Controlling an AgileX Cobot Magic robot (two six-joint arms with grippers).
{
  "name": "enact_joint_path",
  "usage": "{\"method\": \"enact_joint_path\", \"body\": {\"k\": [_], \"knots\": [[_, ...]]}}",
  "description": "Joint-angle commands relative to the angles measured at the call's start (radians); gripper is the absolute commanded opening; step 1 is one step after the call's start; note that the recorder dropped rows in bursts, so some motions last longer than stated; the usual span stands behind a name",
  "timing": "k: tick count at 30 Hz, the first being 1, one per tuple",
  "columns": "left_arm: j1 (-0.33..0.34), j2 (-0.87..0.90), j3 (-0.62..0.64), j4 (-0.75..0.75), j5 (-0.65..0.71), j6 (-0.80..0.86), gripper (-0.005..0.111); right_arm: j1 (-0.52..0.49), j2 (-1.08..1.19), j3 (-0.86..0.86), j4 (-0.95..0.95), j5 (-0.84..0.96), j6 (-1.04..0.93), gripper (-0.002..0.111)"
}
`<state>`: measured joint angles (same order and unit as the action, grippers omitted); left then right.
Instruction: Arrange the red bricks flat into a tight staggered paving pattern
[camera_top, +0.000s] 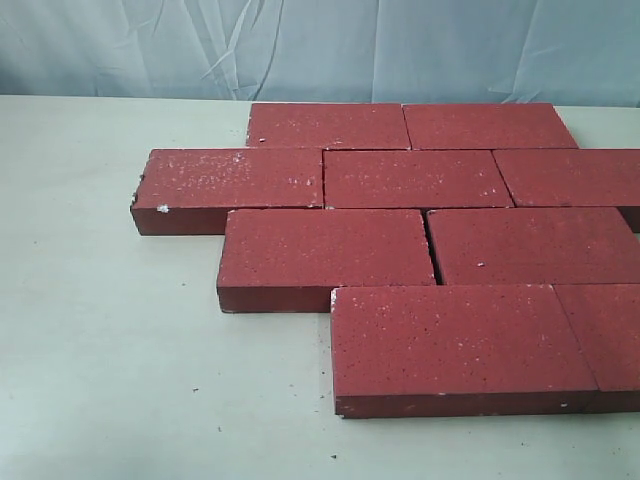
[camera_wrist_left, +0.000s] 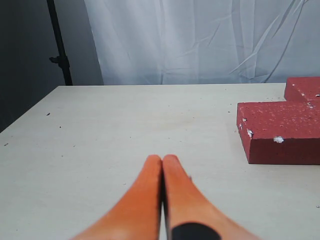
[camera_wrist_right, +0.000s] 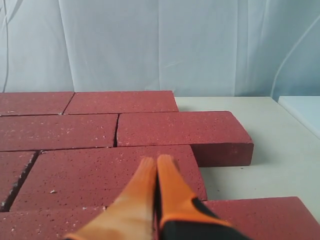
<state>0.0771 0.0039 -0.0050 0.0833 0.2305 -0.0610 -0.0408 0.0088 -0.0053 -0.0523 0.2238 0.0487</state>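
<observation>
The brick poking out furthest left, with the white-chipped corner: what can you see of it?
This brick is a dark-red rectangular paver with a rough, speckled top, white flecks and a white chip at its near left corner. It lies flat on the pale table, in the second row from the back. Its right end meets its row neighbour at a thin seam; the back-row brick and the front brick flank part of its long sides. Its left end juts free.

Dark red bricks (camera_top: 415, 178), speckled with small white flecks, lie in staggered rows on a pale cream table (camera_top: 100, 350). The curtain (camera_top: 300, 50) behind is pale bluish white. My left gripper (camera_wrist_left: 162, 160) and right gripper (camera_wrist_right: 156, 160) are bright orange, each with a black patch.
</observation>
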Motion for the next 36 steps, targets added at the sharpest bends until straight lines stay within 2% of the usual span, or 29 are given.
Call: {"method": "enact_joint_path", "body": {"k": [1, 12, 36], "knots": [[0.001, -0.004, 0.005, 0.005, 0.002, -0.007, 0.0, -0.005, -0.009, 0.005, -0.012, 0.014, -0.006, -0.001], [0.001, -0.004, 0.005, 0.007, 0.002, -0.007, 0.0, -0.005, -0.009, 0.005, -0.012, 0.083, -0.022, -0.001], [0.001, -0.004, 0.005, 0.007, 0.002, -0.007, 0.0, -0.005, -0.009, 0.005, 0.007, 0.079, -0.022, -0.001]]}}
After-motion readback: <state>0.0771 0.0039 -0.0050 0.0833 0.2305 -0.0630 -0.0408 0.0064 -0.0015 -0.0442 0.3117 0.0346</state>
